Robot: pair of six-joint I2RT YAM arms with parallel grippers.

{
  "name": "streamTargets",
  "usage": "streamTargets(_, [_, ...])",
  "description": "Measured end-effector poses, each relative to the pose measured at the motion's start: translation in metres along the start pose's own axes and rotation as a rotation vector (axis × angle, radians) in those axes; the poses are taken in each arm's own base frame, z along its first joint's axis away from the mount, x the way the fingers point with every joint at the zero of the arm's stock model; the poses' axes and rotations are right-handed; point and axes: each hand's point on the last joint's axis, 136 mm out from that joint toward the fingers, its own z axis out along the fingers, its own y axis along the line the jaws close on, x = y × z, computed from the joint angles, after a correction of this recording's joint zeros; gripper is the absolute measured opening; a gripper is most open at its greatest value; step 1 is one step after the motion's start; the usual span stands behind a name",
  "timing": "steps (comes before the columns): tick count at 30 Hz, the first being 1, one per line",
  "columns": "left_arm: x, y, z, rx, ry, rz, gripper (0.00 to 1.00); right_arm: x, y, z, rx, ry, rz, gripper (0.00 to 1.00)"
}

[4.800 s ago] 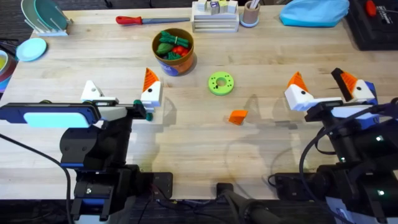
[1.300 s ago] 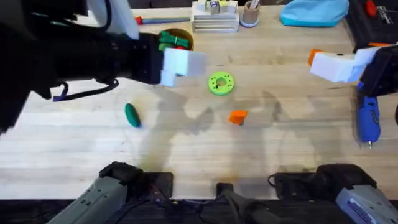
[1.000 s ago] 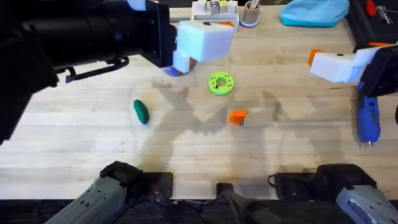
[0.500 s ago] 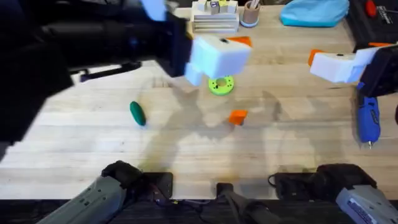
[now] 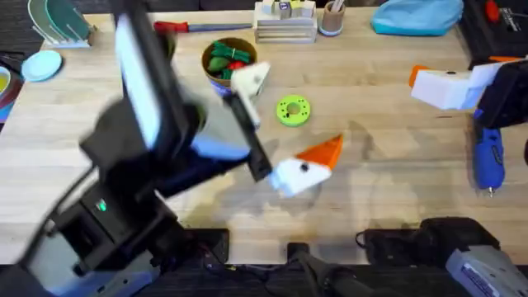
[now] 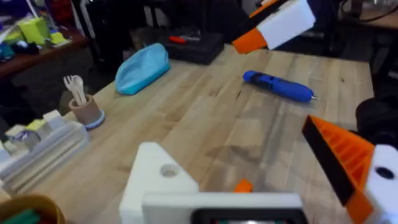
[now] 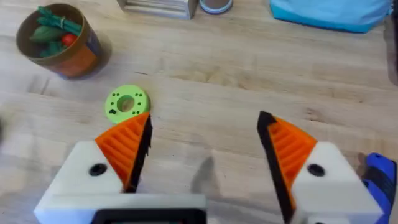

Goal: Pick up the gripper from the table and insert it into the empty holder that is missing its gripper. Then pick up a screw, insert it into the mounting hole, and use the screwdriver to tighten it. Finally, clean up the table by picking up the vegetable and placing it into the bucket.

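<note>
Left gripper (image 6: 239, 158): fingers spread wide over the table (image 5: 388, 206); likely set to straddle the loose part below
Holder (image 6: 158, 180): plain white mount with 1 screw hole and no orange tip; it is 1 finger of the left gripper, opposite its orange-tipped mate
Loose part (image 6: 244, 185): small bright orange wedge lying on the wood between those 2 fingers, barely peeking above the wrist body
Right gripper (image 7: 205, 134): fingers apart, both tipped in ribbed orange, pinching nothing; seemingly parked aside
Screwdriver (image 5: 487, 161): blue, flat on the table beside the right arm; probably waiting for the screw step
Bucket (image 5: 229, 66): tan-orange, toy vegetables inside, at the table's far side
</note>
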Motion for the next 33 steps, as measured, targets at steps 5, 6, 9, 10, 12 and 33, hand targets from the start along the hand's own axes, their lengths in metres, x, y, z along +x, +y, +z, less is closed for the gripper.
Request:
streamTargets(5, [0.029, -0.011, -0.021, -0.020, -0.059, -0.031, 0.993, 0.000, 0.000, 0.000, 0.000, 0.000, 0.000, 0.990])
streamTargets(6, [0.031, -0.012, -0.025, -0.025, -0.074, -0.031, 0.993, 0.000, 0.000, 0.000, 0.000, 0.000, 0.000, 0.991])
streamTargets(9, [0.034, -0.014, -0.035, -0.041, -0.126, -0.022, 0.993, 0.000, 0.000, 0.000, 0.000, 0.000, 0.000, 0.991])
streamTargets(10, [0.036, -0.015, -0.038, -0.045, -0.144, -0.018, 0.993, 0.000, 0.000, 0.000, 0.000, 0.000, 0.000, 0.991])
streamTargets(12, [0.041, -0.016, -0.042, -0.051, -0.168, -0.012, 0.993, 0.000, 0.000, 0.000, 0.000, 0.000, 0.000, 0.991])
streamTargets(33, [0.097, -0.018, -0.040, -0.055, -0.027, -0.082, 0.993, 0.000, 0.000, 0.000, 0.000, 0.000, 0.000, 0.991])
